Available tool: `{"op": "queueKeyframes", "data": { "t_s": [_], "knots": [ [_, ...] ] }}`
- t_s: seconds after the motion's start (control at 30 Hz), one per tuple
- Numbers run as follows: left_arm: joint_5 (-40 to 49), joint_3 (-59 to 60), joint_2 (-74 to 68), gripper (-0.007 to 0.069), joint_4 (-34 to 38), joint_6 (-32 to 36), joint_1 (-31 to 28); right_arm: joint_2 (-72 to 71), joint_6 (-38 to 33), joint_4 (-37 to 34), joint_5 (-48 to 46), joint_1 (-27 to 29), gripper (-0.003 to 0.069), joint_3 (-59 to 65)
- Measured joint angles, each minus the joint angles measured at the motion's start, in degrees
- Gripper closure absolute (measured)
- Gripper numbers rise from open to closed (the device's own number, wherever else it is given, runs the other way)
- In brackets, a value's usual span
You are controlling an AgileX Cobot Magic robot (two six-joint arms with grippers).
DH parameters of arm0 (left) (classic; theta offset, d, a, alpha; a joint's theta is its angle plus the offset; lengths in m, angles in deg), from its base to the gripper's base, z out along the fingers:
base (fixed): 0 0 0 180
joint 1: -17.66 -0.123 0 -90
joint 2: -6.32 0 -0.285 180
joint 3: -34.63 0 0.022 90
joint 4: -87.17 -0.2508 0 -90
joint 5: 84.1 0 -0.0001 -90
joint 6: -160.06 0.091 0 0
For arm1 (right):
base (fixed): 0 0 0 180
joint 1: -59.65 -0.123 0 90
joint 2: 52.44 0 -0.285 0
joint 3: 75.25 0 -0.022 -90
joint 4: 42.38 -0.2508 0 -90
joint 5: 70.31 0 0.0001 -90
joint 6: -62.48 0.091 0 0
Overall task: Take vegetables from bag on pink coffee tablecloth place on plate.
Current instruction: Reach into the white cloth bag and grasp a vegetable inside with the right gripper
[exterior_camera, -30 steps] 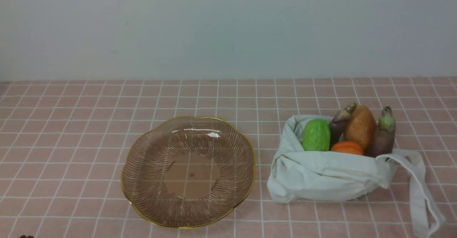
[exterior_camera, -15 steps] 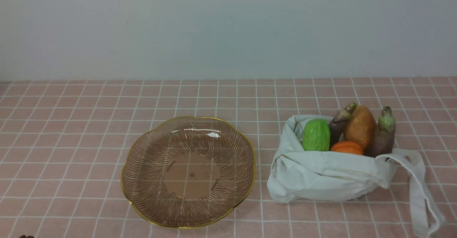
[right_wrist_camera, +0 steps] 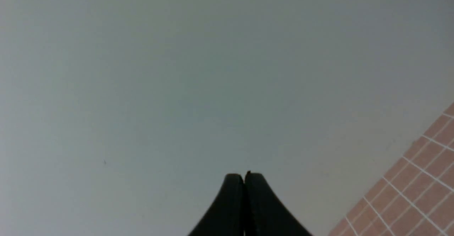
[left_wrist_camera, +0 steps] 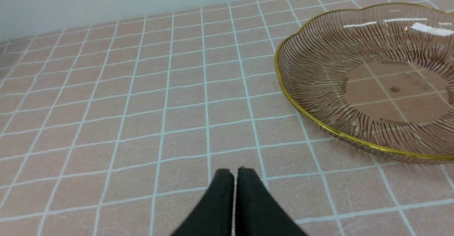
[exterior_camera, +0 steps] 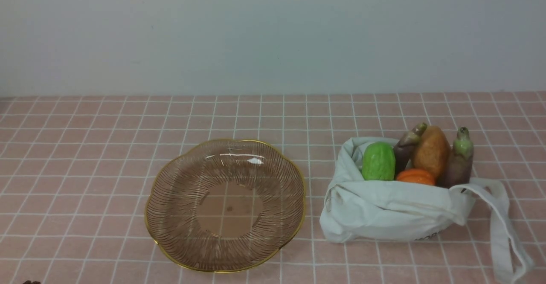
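Observation:
An off-white cloth bag (exterior_camera: 392, 213) sits at the right on the pink coffee tablecloth (exterior_camera: 85, 156). Vegetables stick out of its open top: a light green ribbed oval (exterior_camera: 378, 161), two purple eggplants (exterior_camera: 406, 147) (exterior_camera: 460, 160), a tan-orange potato (exterior_camera: 431, 151) and a small orange squash (exterior_camera: 414, 176). The brownish glass plate (exterior_camera: 170, 198) with a gold rim lies left of the bag and holds nothing. My left gripper (left_wrist_camera: 234, 174) is shut over bare cloth, apart from the plate (left_wrist_camera: 312, 69). My right gripper (right_wrist_camera: 244, 177) is shut and faces the grey wall. Neither gripper shows in the front view.
The bag's long strap (exterior_camera: 499, 233) trails over the cloth toward the front right corner. A plain grey wall (exterior_camera: 273, 32) stands behind the table. A small dark object (exterior_camera: 32, 282) peeks in at the front left edge.

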Motion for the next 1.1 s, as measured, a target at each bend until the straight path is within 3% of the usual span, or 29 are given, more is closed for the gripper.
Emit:
{"op": "queueKeyframes", "data": {
  "t_s": [0.13, 0.37, 0.53, 0.7, 0.83, 1.1],
  "knots": [
    [0.0, 0.0, 0.0, 0.0629, 0.0, 0.0, 0.0, 2.5, -0.3, 2.6, -4.2, -0.6, 0.0673, -7.0],
    [0.0, 0.0, 0.0, 0.0629, 0.0, 0.0, 0.0, 25.0, -8.8, 17.0, -29.7, -1.5, 0.0673, -32.8],
    [0.0, 0.0, 0.0, 0.0629, 0.0, 0.0, 0.0, 43.2, -15.3, 18.6, -44.6, -1.6, 0.0673, -44.2],
    [0.0, 0.0, 0.0, 0.0629, 0.0, 0.0, 0.0, 57.0, -20.1, 17.1, -47.5, -1.6, 0.0655, -49.5],
    [0.0, 0.0, 0.0, 0.0629, 0.0, 0.0, 0.0, 65.4, -25.1, 14.2, -47.5, -1.6, 0.0566, -52.9],
    [0.0, 0.0, 0.0, 0.0629, 0.0, 0.0, 0.0, 77.8, -33.4, 7.9, -46.6, -1.6, 0.0285, -56.0]
  ]
}}
